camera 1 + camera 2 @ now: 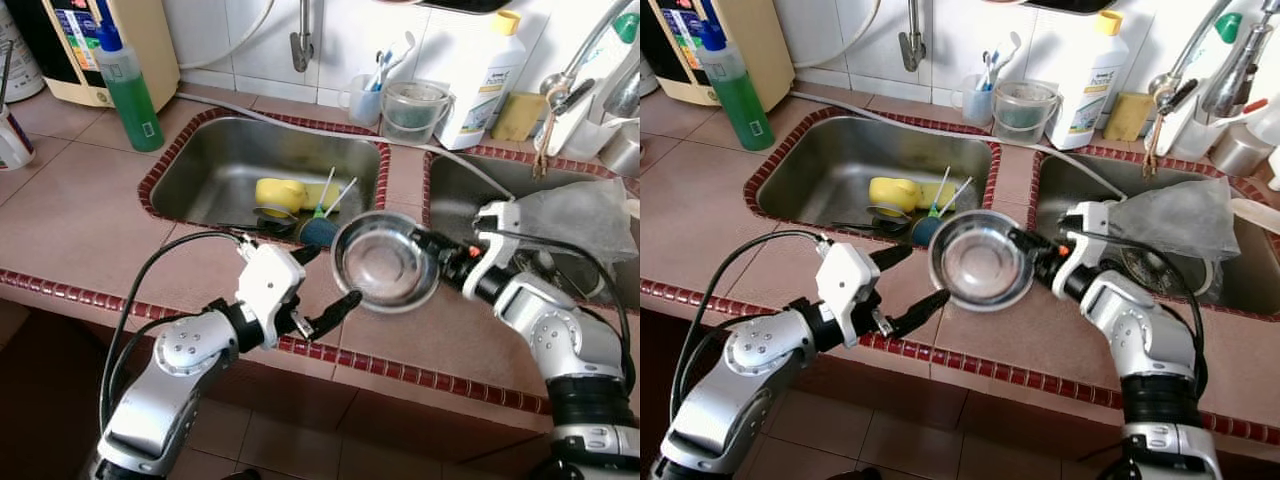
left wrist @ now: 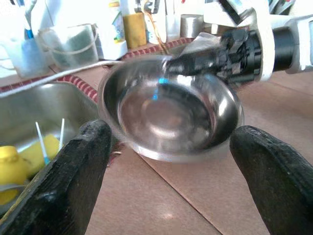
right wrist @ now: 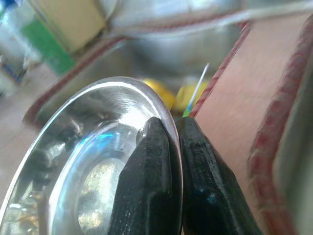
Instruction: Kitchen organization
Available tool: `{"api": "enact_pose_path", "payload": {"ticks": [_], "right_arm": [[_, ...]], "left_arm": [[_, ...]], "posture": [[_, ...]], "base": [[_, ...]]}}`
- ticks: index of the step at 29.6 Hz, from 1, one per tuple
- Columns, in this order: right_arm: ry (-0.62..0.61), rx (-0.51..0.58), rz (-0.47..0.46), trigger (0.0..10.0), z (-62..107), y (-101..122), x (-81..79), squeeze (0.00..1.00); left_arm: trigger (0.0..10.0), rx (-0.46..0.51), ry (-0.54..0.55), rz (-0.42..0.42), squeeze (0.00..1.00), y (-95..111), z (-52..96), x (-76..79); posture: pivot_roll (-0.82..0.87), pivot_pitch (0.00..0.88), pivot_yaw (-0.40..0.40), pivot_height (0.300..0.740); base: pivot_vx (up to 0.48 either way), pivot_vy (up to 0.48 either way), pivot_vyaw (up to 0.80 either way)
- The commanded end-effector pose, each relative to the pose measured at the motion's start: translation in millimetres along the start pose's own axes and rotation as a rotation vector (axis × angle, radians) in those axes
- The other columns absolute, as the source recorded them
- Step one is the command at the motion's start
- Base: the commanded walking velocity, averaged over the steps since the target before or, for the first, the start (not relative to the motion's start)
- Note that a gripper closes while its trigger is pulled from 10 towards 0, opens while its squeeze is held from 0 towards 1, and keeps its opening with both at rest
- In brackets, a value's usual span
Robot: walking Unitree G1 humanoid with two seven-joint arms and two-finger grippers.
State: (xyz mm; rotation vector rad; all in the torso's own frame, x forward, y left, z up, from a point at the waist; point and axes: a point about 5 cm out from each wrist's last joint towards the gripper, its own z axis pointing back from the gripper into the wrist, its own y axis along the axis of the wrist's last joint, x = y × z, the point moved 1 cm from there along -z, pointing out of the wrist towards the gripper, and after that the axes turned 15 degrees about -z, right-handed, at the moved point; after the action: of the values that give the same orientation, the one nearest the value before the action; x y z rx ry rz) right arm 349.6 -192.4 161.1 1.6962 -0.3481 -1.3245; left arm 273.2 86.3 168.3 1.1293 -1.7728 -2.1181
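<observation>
A shiny steel bowl (image 1: pixel 385 262) hangs just above the tiled counter (image 1: pixel 80 215) between the two sinks. My right gripper (image 1: pixel 428 247) is shut on the bowl's rim, one finger inside and one outside (image 3: pixel 161 166). My left gripper (image 1: pixel 322 281) stands open beside the bowl's near-left side, its fingers (image 2: pixel 73 176) spread narrower than the bowl (image 2: pixel 171 115) and apart from it. The left sink (image 1: pixel 265 165) holds a yellow sponge (image 1: pixel 278 193), a dark brush head and thin sticks.
A green soap bottle (image 1: pixel 128 85) stands at the counter's back left. A cup with toothbrushes (image 1: pixel 365 95), a clear tub (image 1: pixel 412 110) and a white bottle (image 1: pixel 484 80) line the back wall. The right sink (image 1: pixel 560 215) holds a clear plastic bag. The counter edge is close in front.
</observation>
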Motion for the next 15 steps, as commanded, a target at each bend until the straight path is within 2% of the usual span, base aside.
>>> {"api": "enact_pose_path", "payload": {"ticks": [1, 6, 7, 8, 9, 10, 11, 12, 15], "right_arm": [[-0.005, 0.116, 0.026, 0.0, 1.1, 19, -0.8, 0.0], [0.008, 0.224, 0.041, 0.2, 1.0, 29, -5.1, 0.0], [0.016, 0.252, 0.038, 2.4, 0.4, 32, -8.0, 0.0], [0.016, 0.252, 0.038, 2.4, 0.4, 32, -8.0, 0.0], [0.024, 0.277, 0.038, 5.4, 0.1, 35, -11.1, 0.0], [0.053, 0.319, 0.08, 10.0, -1.4, 40, -21.2, 0.0], [0.053, 0.319, 0.08, 10.0, -1.4, 40, -21.2, 0.0], [0.09, 0.357, 0.141, 10.0, -2.8, 41, -32.4, 0.0], [0.126, 0.412, 0.204, 10.0, -5.2, 40, -48.4, 0.0]], "left_arm": [[10.0, -0.001, 0.032, -0.015, 0.0, 0, -0.5, -7.2], [10.0, 0.003, 0.055, -0.016, 0.0, 0, -3.6, -12.1], [10.0, 0.002, 0.071, -0.022, 0.0, 0, -5.0, -14.4], [10.0, 0.002, 0.071, -0.022, 0.0, 0, -5.0, -14.4], [10.0, 0.0, 0.086, -0.026, 0.0, -1, -6.1, -16.7], [10.0, -0.009, 0.122, -0.028, 0.0, -3, -7.9, -22.7], [10.0, -0.009, 0.122, -0.028, 0.0, -3, -7.9, -22.7], [10.0, -0.03, 0.176, -0.023, 0.0, -6, -9.3, -30.7], [10.0, -0.047, 0.246, 0.023, 0.0, -11, -9.9, -40.8]], "posture": [[-0.03, 0.067, -0.036, 0.74], [-0.04, 0.05, -0.032, 0.74], [-0.04, 0.048, -0.032, 0.74], [-0.04, 0.048, -0.032, 0.74], [-0.04, 0.043, -0.027, 0.74], [-0.04, 0.033, -0.024, 0.74], [-0.04, 0.033, -0.024, 0.74], [-0.04, 0.029, -0.02, 0.74], [-0.04, 0.026, -0.012, 0.74]], "base": [[0.0, 0.0, 0.0], [0.0, 0.0, 0.0], [0.0, 0.0, 0.0], [0.0, 0.0, 0.0], [0.0, 0.0, 0.0], [0.0, 0.0, 0.0], [0.0, 0.0, 0.0], [0.0, 0.0, 0.0], [0.0, 0.0, 0.0]]}}
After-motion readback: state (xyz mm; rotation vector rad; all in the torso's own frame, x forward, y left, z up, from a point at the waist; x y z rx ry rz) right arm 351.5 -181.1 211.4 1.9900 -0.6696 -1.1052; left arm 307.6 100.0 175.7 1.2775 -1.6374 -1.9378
